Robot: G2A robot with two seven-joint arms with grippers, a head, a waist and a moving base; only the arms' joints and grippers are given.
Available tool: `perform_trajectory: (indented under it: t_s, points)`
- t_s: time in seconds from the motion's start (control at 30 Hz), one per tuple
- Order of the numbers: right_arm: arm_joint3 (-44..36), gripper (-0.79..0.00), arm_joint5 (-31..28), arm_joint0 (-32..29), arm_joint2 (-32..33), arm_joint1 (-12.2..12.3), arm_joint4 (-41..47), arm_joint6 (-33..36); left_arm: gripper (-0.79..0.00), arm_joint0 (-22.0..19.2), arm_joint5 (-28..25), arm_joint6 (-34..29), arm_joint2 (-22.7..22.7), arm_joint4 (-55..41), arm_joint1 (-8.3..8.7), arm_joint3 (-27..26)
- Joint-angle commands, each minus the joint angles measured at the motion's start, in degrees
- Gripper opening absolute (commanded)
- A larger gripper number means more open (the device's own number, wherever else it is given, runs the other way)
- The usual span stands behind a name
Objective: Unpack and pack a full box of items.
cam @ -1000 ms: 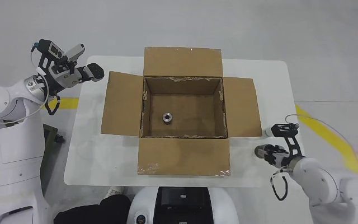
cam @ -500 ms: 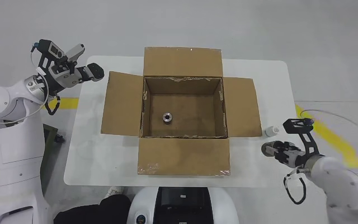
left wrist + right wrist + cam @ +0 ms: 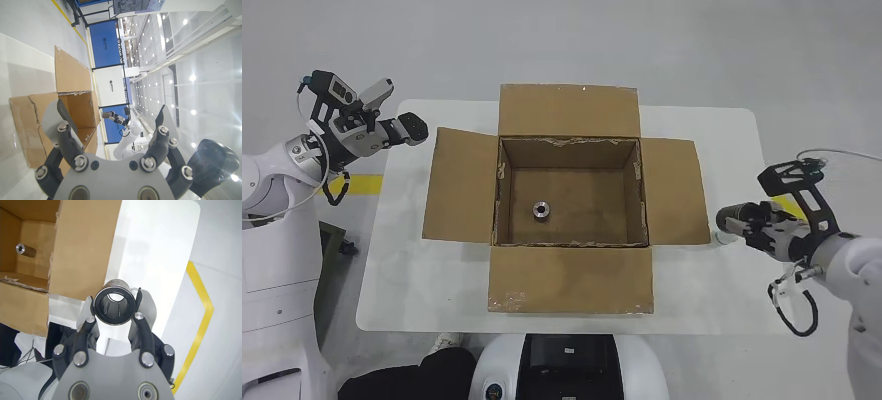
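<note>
An open cardboard box [image 3: 569,108] stands mid-table with all flaps folded out. One small metal cylinder [image 3: 541,209] lies on its floor, also seen in the right wrist view [image 3: 25,250]. My right gripper [image 3: 115,300] is shut on a dark metal bearing sleeve [image 3: 111,284], its hollow end facing the camera. This gripper [image 3: 729,216] hangs over the table just right of the box's right flap [image 3: 81,247]. My left gripper [image 3: 412,127] is open and holds nothing, raised near the table's far left corner; its fingers [image 3: 64,115] point towards the box [image 3: 71,75].
A small pale item [image 3: 726,230] seems to lie on the table just below the right gripper. White table [image 3: 402,290] surrounds the box. A yellow floor line [image 3: 198,306] runs beyond the table's right edge.
My right arm has lifted the sleeve higher beside the right flap, with only a small shift sideways. The left arm has kept still.
</note>
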Motion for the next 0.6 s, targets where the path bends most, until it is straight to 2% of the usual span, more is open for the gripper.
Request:
perform_trajectory:
  t_s: [0.0, 0.33, 0.57]
  points:
    - [0.0, -0.785, 0.3, 3.1, -1.8, 0.6, 0.5, 0.0, 0.0, 0.0, 0.0, 0.0, 0.0, 0.0, 0.0, 0.0]
    - [0.2, -0.785, 4.9, 17.9, -16.1, 2.6, 3.0, 0.0, 0.0, 0.0, 0.0, 0.0, 0.0, 0.0, 0.0, 0.0]
    - [7.7, -0.785, 5.5, 28.1, -25.9, 2.1, 6.3, -1.3, 0.0, 0.0, 0.0, 0.0, 0.0, 0.0, 0.0, 0.0]
